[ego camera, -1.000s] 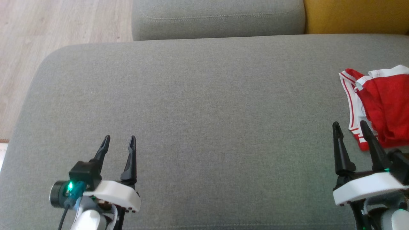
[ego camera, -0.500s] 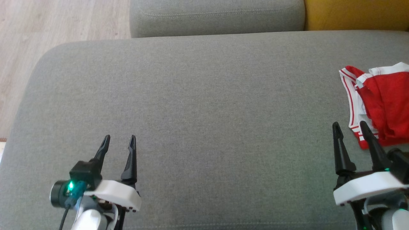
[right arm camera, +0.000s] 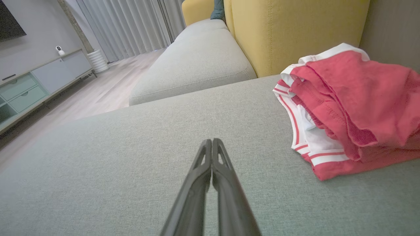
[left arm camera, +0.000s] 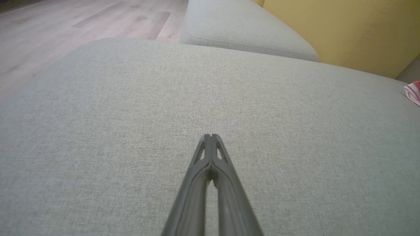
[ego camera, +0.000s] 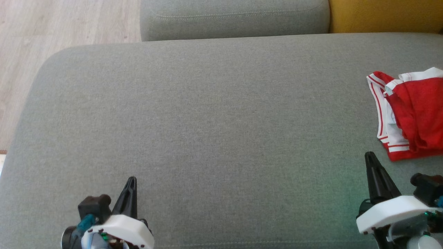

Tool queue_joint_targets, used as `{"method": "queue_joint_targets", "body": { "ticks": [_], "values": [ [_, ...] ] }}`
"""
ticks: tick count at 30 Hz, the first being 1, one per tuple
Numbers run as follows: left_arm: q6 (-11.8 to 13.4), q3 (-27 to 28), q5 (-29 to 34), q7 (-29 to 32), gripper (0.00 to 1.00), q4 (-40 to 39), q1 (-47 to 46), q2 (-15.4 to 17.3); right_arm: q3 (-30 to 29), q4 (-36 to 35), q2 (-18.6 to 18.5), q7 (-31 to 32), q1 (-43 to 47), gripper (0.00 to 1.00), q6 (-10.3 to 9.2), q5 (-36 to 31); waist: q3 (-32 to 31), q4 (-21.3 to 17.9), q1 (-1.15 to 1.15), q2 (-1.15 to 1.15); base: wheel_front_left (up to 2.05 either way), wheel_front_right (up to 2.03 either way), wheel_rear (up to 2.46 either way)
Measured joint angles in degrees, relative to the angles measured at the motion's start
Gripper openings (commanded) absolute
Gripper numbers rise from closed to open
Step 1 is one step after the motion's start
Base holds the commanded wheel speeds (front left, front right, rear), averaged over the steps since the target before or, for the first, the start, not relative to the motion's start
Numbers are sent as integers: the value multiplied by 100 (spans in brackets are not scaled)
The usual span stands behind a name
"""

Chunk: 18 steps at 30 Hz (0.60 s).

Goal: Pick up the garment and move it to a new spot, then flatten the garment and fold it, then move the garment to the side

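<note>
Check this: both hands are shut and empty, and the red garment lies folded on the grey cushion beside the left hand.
Wrong side: the head view shows the garment beside the right hand, not the left hand. The rest holds: both hands shut and empty, garment folded on the grey cushion.

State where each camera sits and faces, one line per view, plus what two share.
Head view: on the head, looking down at the cushion; left gripper and right gripper below.
Left wrist view: on that wrist, along shut fingers toward the yellow backrest.
Right wrist view: likewise, shut fingers toward the garment.
Head and right wrist share the garment.
</note>
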Motion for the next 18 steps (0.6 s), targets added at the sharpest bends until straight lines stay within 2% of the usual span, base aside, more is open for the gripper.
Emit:
{"method": "queue_joint_targets", "body": {
  "ticks": [18],
  "values": [
    [-201,287,-1038,249,0,4,-83,-74,4,233,-3,-11,-34,0,0,1149,-35,-19,0,0,0,0,0]
  ]
}}
